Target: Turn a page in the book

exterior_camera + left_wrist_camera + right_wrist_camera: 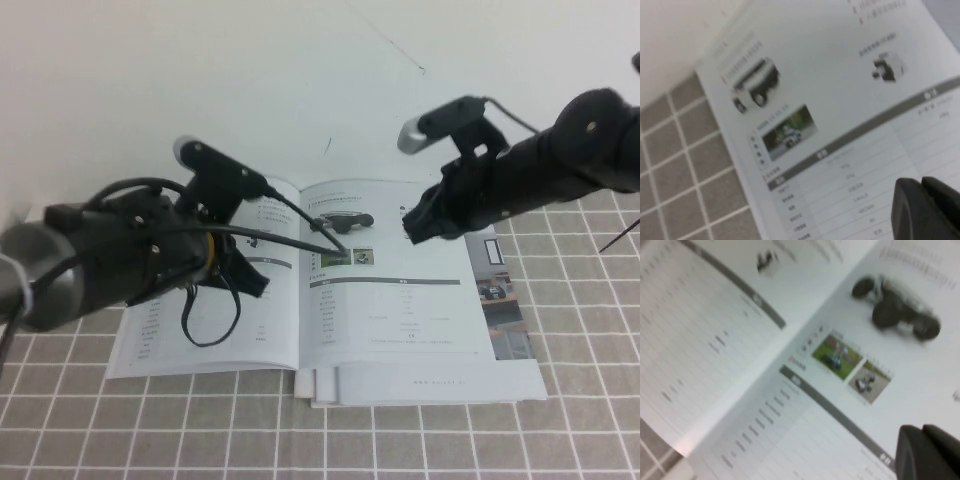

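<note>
While lying open on the grid cloth (560,420), book (300,340) spreads flat near the middle of the table, spine running away from the robot. Shows page (395,290) on the right half, printed with a black chassis picture, small photos and a grey-barred table. Sits on a booklet (505,310) with dark room photos, which pokes out at the right edge and under the near edge.

Hovers over the left half of the book: left gripper (245,270), dark, with cables looping beneath. Fingertips (925,210) seen in the left wrist view pressed together above the page, nothing between them.

Hangs over the upper right corner of the page: right gripper (415,228), tips pointing down toward the paper. Fingertips (927,452) in the right wrist view likewise closed together, holding nothing, whether touching the sheet cannot be told.
</note>
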Controlling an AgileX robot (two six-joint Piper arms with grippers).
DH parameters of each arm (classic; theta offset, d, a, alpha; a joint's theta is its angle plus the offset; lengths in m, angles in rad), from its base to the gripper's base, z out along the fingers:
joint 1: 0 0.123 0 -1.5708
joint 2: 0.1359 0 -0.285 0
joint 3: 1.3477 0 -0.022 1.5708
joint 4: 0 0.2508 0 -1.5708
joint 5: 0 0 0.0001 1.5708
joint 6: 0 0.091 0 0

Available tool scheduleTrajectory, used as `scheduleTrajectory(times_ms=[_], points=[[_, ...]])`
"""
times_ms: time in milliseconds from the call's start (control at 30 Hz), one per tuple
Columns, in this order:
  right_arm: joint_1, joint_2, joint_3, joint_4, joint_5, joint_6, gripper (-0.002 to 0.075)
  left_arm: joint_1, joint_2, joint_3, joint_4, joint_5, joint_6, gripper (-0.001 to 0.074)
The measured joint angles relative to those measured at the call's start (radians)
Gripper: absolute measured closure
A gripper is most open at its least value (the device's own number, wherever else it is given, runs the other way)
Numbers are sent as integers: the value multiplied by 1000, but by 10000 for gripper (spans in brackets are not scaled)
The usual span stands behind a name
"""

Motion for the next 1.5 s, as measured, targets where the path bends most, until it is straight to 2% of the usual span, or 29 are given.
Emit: scheduleTrajectory(times_ms=[133, 267, 367, 500, 633, 767, 933, 1133, 1333, 1500], points=[[0, -163, 6, 0, 26, 0, 727, -9, -184, 0, -18, 70, 18, 737], [0, -328, 28, -19, 68, 0, 727, -15, -377, 21, -140, 129, 145, 737], [0, -447, 79, -38, 105, 0, 727, -21, -529, 71, -327, 129, 331, 737], [0, -625, 196, -52, 122, 1, 727, -21, -708, 145, -617, 181, 695, 737], [0, -809, 316, -56, 132, 1, 727, -21, -827, 180, -832, 368, 993, 737], [0, -1042, 419, -83, 177, 3, 727, -21, -922, 184, -1002, 519, 1171, 737], [0, -1342, 538, -184, 258, 138, 727, -21, -1080, 189, -1090, 625, 1205, 737], [0, -1685, 727, -290, 291, 324, 727, -21, -1301, 274, -1137, 650, 1108, 737], [0, -1857, 933, -444, 299, 420, 727, -21, -1425, 486, -1168, 444, 1061, 737], [0, -1862, 993, -444, 256, 452, 728, -21, -1427, 588, -1171, 247, 1057, 737]])
